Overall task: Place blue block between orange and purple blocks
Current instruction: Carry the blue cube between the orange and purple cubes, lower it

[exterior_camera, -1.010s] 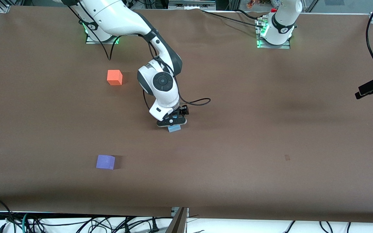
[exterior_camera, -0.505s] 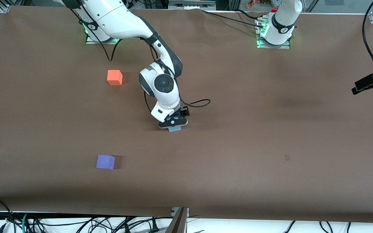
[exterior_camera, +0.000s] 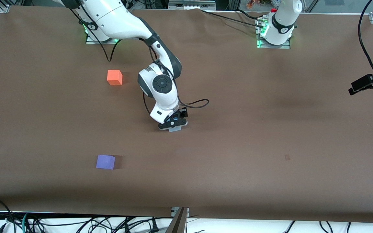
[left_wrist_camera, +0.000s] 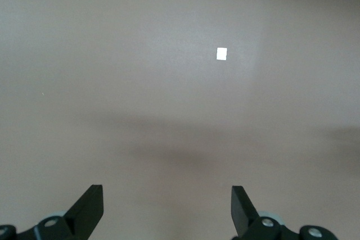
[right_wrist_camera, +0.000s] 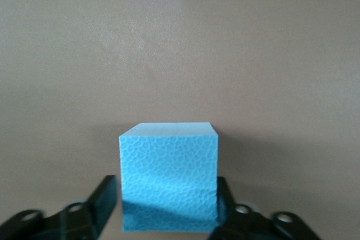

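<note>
The blue block [right_wrist_camera: 169,175] is a sky-blue cube standing on the brown table between the fingers of my right gripper [right_wrist_camera: 169,209], whose pads are closing on both of its sides. In the front view only a sliver of the blue block [exterior_camera: 175,130] shows under my right gripper [exterior_camera: 174,127]. The orange block [exterior_camera: 114,77] lies toward the right arm's end, farther from the front camera. The purple block [exterior_camera: 105,161] lies nearer to that camera. My left gripper [left_wrist_camera: 167,209] is open and empty over bare table at the left arm's end [exterior_camera: 356,89].
The brown cloth table [exterior_camera: 238,145] is bare around the blocks. A small pale mark [exterior_camera: 287,157] lies on the cloth and also shows in the left wrist view [left_wrist_camera: 221,54]. A black cable [exterior_camera: 196,104] loops beside the right wrist.
My right gripper has sunk lower around the blue block, so less of the block shows in the front view. My left gripper has drifted slightly toward the table's middle.
</note>
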Robot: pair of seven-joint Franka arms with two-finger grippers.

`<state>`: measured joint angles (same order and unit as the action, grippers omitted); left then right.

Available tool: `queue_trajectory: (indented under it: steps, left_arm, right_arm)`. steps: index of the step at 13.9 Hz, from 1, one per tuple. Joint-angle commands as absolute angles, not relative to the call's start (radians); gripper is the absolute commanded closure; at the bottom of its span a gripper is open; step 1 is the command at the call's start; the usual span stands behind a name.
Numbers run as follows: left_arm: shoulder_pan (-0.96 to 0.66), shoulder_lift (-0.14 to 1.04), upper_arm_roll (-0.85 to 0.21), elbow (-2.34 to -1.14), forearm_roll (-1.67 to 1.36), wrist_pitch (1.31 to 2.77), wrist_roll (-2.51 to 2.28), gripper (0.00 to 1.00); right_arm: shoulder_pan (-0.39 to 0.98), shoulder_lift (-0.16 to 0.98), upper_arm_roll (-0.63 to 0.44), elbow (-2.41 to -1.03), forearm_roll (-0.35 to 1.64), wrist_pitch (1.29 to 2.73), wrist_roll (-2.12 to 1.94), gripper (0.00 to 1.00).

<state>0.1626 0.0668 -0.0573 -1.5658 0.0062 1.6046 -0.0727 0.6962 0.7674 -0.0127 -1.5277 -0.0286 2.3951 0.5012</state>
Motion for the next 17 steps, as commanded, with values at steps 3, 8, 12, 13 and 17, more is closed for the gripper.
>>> queue_trajectory:
  steps: [3, 8, 12, 13, 17]
  left_arm:
    - [0.153, 0.063, -0.038, -1.529, 0.0, 1.592, -0.072, 0.0]
    - [0.15, 0.071, -0.037, -1.526, 0.003, 1.594, -0.075, 0.0]
    - [0.149, 0.071, -0.046, -1.526, 0.003, 1.592, -0.077, 0.0]
    - [0.147, 0.069, -0.046, -1.526, 0.003, 1.592, -0.075, 0.0]
    - [0.146, 0.071, -0.046, -1.526, 0.003, 1.591, -0.074, 0.0]
  right_arm:
    - [0.669, 0.761, -0.017, -1.485, -0.025, 2.392, 0.491, 0.91]
    - [0.604, 0.641, -0.126, -1.497, -0.015, 2.17, 0.462, 0.91]
    - [0.494, 0.51, -0.133, -1.687, 0.005, 2.135, 0.443, 0.91]
    - [0.485, 0.474, -0.138, -1.741, 0.005, 2.15, 0.437, 0.91]
    - [0.423, 0.422, -0.158, -1.888, 0.064, 2.218, 0.378, 0.91]
